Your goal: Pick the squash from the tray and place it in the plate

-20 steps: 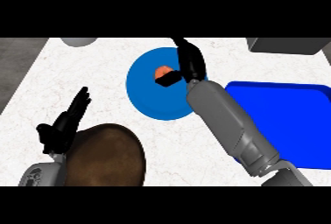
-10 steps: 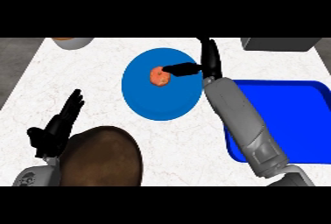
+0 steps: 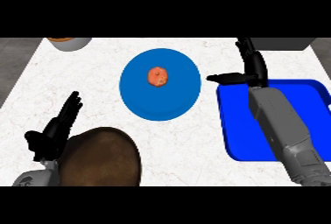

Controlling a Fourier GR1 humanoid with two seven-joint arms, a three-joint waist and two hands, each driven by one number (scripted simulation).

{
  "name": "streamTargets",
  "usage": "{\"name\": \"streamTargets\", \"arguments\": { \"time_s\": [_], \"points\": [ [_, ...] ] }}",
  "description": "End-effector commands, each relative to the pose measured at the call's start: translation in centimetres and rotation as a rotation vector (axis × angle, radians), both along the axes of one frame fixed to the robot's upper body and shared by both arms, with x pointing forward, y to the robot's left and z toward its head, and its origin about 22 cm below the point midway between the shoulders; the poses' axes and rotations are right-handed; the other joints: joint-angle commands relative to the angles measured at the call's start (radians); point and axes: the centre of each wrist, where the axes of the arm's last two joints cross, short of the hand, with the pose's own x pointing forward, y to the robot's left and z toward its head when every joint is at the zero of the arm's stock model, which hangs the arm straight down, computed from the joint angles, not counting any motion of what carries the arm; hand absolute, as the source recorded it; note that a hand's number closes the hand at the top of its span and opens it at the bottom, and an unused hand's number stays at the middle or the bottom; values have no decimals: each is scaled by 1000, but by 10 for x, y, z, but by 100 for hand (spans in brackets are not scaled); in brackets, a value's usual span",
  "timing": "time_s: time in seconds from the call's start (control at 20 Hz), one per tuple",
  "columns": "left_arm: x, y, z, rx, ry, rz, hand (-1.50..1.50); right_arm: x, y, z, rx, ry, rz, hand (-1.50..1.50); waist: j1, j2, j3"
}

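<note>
The squash (image 3: 158, 76), a small orange lump, is lying on the blue plate (image 3: 145, 103), a little above the plate's middle, with nothing touching it. Judging by its looks, it is probably light and stiff with a smooth, rounded skin that could roll or slip, so a hold across its widest part, fingers on one side and thumb on the other, would suit it best. The placing step appears done, judged from how things are lying.

The right robot hand (image 3: 251, 70) is hanging over the top left corner of the blue tray (image 3: 239, 131), just beside the plate's right rim, its fingers straight and pointing up and its thumb sticking out toward the plate; it is holding nothing. The left robot hand (image 3: 57, 129) is resting open at the lower left of the white marbled desk (image 3: 77, 78), fingers straight, next to a round brown object (image 3: 107, 157). A bowl (image 3: 69, 42) is peeking in at the upper left edge and a grey box (image 3: 281, 43) at the upper right.
</note>
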Motion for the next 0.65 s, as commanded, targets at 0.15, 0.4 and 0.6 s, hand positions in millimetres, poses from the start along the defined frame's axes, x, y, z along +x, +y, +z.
{"name": "streamTargets", "arguments": {
  "time_s": [0.15, 0.4, 0.6],
  "points": [
    [10, 3, -6, -3, 2, -11, 0, -17, -74, -22, -17, -24, 81, -150, 3, 3, 0],
    [2, -8, 3, 2, 6, -25, 0, -22, -78, -37, -62, -4, 80, -150, 11, 3, 0],
    [-11, -7, -9, 14, 5, -11, 0, -23, -93, -32, -74, -40, 45, -150, 15, 4, 1]
  ]
}}
